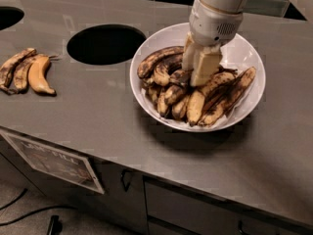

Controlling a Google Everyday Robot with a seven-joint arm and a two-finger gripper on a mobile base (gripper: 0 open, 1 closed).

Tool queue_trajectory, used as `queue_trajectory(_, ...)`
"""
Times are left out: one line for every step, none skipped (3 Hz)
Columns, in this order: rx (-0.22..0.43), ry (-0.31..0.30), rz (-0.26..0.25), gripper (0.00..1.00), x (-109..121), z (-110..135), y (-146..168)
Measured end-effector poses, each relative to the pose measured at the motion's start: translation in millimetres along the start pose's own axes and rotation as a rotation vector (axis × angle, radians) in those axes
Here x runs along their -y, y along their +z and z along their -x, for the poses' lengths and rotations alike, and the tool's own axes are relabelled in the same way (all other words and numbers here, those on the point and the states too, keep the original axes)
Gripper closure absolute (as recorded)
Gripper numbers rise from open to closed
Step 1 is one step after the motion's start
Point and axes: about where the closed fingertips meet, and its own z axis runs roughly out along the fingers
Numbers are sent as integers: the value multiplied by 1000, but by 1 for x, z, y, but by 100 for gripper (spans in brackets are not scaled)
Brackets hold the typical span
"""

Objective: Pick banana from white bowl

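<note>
The white bowl (244, 48) stands on the grey counter right of the middle, piled with several brown-spotted bananas. My gripper (196, 76) reaches straight down into the middle of the pile, its cream tips among the fruit. A very dark, nearly black banana (176, 76) lies right at the tips, partly hidden by the gripper and by the yellower streaked bananas (159, 58) around it. I cannot tell whether the gripper has hold of it.
A round dark hole (105, 44) is cut in the counter (98, 111) left of the bowl, and part of another (7, 16) shows at the far left. Three small bananas (27, 72) lie at the left. The counter's front edge has cabinet doors below.
</note>
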Motion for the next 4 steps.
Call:
queue_trajectory(0, 0, -2, 68, 0, 0, -1)
queue_trajectory(0, 0, -2, 87, 0, 0, -1)
queue_trajectory(0, 0, -2, 100, 0, 0, -1)
queue_trajectory(3, 4, -61, 100, 5, 4, -6)
